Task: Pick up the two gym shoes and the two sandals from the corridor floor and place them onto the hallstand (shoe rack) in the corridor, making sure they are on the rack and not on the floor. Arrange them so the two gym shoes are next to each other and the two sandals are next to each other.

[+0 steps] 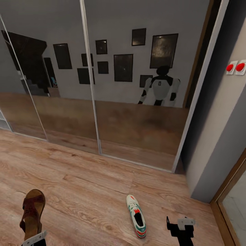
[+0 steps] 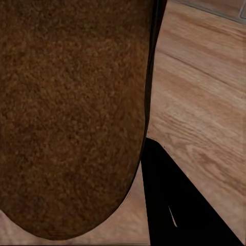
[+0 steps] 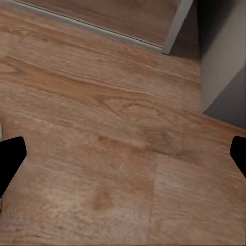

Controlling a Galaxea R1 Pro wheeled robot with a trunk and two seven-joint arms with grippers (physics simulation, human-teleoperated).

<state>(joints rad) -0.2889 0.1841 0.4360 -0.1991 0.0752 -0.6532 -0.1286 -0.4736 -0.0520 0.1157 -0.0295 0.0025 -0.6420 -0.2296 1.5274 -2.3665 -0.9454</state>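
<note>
Your left gripper (image 1: pixel 34 237) fingers hold one sandal (image 1: pixel 32 213) at lower left; your right gripper (image 1: pixel 181 227) fingers are wide apart with nothing between them. Next, find the rack.

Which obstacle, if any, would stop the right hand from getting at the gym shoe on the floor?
Probably none: the right hand hangs open beside the gym shoe, with bare corridor floor between them.

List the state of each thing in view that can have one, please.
sandal: held up by the left gripper, off the floor
gym shoe: lying upright on the corridor floor, untouched
right gripper: open, empty, above the floor
mirrored sliding doors: closed
</note>
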